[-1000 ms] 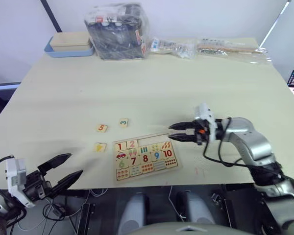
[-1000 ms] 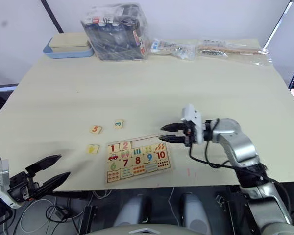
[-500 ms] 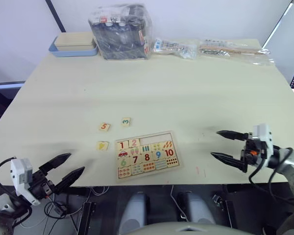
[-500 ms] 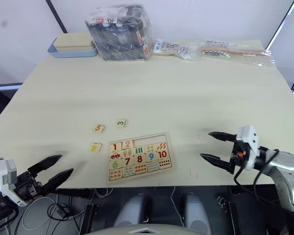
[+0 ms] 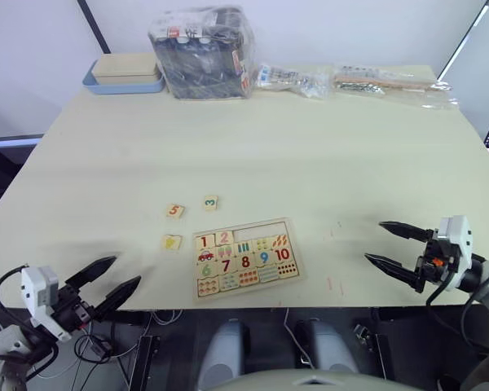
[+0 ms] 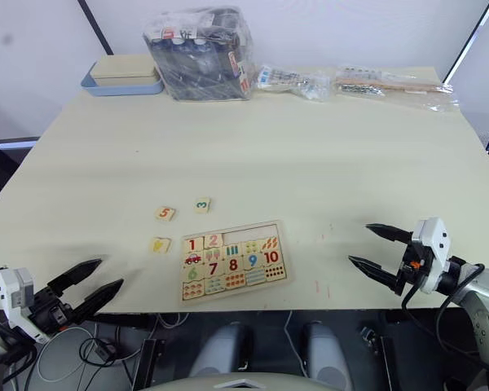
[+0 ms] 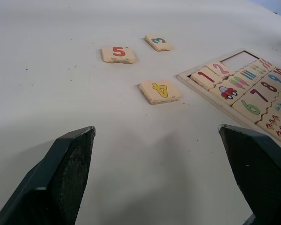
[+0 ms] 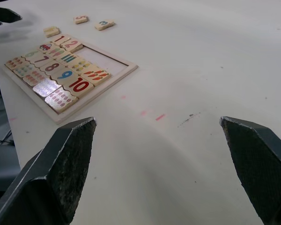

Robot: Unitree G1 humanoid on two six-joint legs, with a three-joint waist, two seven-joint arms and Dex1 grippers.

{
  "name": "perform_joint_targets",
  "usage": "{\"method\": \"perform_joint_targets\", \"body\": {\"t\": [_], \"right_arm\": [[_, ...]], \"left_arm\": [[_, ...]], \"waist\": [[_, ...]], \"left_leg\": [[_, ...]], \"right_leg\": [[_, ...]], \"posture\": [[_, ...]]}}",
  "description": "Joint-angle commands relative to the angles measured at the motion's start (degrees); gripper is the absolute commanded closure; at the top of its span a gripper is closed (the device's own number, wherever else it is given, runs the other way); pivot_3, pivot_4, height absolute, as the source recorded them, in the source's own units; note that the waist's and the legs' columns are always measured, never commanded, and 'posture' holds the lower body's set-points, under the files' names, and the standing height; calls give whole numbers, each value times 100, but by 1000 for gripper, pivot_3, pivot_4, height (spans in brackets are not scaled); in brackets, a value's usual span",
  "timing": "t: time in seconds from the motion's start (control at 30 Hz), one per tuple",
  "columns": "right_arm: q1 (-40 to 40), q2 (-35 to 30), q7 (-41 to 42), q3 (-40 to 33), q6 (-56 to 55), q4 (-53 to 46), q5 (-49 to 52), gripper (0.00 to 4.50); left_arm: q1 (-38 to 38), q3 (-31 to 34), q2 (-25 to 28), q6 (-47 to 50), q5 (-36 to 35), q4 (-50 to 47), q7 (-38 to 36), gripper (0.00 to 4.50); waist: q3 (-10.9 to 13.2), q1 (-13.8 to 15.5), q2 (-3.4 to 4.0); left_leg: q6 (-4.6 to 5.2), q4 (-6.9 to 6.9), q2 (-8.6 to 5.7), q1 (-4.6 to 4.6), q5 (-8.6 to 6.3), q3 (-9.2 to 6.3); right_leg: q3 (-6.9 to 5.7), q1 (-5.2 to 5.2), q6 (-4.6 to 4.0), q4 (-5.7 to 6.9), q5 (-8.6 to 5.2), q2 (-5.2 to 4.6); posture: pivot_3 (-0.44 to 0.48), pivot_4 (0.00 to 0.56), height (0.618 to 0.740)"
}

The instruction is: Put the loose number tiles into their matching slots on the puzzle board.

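The board lies near the table's front edge, about midway along it. Its top row has tiles 1 and 2 seated at the left end, with an open gap beside them where three more belong; the rows below look full. So two of the five number tiles appear done, and three are left.

Those three lie loose on the table just off the board's left side: the 5 and the 3 toward the table's middle, and the 4 nearer the front edge, close to the board's top left corner. None touches the board.

The left hand hangs at the front left edge, wide open and holding nothing, with the 4 as its closest tile. The right hand sits over the front right part of the table, well apart from the board, also spread wide and empty.
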Motion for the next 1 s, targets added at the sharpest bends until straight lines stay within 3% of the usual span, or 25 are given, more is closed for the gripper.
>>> {"method": "perform_joint_targets", "body": {"t": [0.03,1.0], "right_arm": [[11,-69,-6,-147,-169,-36,79,72],[-279,-337,176,106,-306,-171,85,72]], "left_arm": [[65,53,2,-131,17,-60,-50,0],[-120,50,240,-41,-132,-62,-499,0]], "waist": [[0,9,0],[0,48,2]], "left_leg": [[0,0,0,0,0,0],[0,17,0,4,0,2]], "right_leg": [[0,0,0,0,0,0],[2,3,1,15,-1,2]], "posture": [[0,150,740],[0,150,740]]}}
